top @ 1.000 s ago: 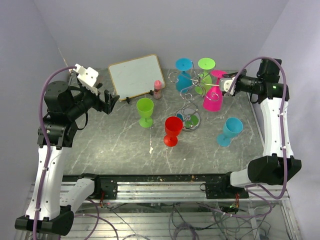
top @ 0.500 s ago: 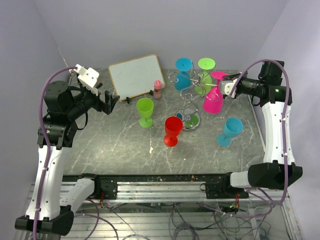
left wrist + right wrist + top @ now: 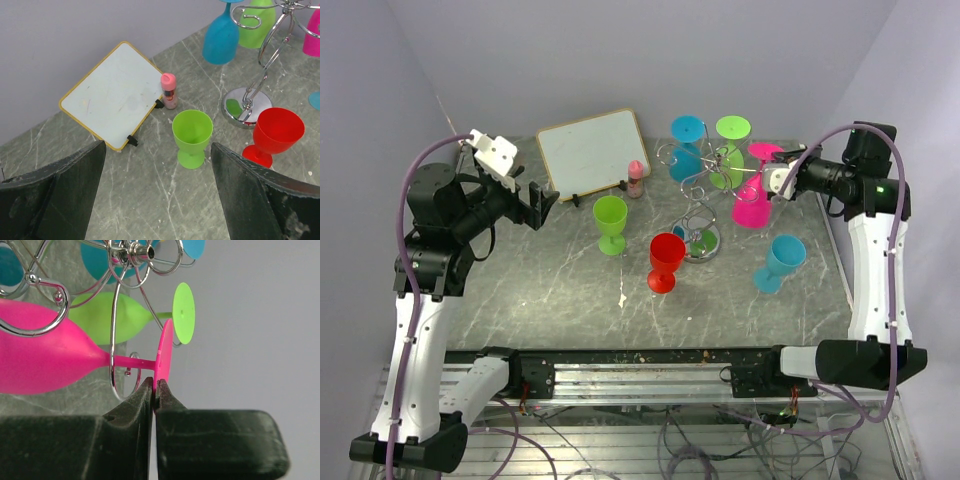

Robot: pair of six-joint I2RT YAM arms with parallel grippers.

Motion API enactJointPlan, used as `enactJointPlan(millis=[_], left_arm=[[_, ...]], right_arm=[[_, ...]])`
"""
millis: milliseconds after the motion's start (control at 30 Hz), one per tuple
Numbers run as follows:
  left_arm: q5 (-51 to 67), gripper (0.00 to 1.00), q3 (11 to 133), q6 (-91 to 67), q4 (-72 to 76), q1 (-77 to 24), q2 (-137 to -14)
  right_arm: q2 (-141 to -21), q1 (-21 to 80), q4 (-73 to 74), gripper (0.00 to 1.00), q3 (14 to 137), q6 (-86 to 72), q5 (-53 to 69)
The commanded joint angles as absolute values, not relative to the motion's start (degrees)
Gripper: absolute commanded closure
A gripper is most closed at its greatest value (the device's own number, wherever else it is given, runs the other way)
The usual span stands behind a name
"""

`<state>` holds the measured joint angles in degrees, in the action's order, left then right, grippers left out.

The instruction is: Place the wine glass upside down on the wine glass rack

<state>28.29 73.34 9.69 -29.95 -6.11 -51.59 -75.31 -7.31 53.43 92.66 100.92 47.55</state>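
The pink wine glass (image 3: pixel 750 203) hangs upside down at the right side of the silver wire rack (image 3: pixel 703 176). My right gripper (image 3: pixel 770 168) is shut on the rim of the glass's round foot (image 3: pixel 164 352). In the right wrist view the fingertips (image 3: pixel 148 390) pinch that foot, and the pink stem crosses a wire loop of the rack (image 3: pixel 116 335). My left gripper (image 3: pixel 535 203) is open and empty, held above the table's left side, far from the rack (image 3: pixel 247 102).
A blue glass (image 3: pixel 688 150) and a green glass (image 3: pixel 730 150) hang upside down on the rack. A green glass (image 3: pixel 611 222), a red glass (image 3: pixel 666 260) and a blue glass (image 3: pixel 781 262) stand on the table. A whiteboard (image 3: pixel 590 152) and a small pink bottle (image 3: pixel 636 178) stand at the back.
My right gripper and the pink glass have shifted slightly to the right. The left arm has not moved.
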Motion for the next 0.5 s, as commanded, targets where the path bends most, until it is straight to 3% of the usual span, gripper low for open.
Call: enactJointPlan(millis=[0, 467], left_arm=[[28.65, 0.04, 73.48, 10.26, -28.39, -5.49, -50.51], [28.89, 0.04, 74.30, 10.00, -28.29, -5.45, -50.72]], right_arm=[[-72.95, -7.29, 52.34, 1.00, 91.68, 98.92, 45.24], [-71.53, -7.24, 47.88, 1.00, 88.52, 95.20, 39.48]])
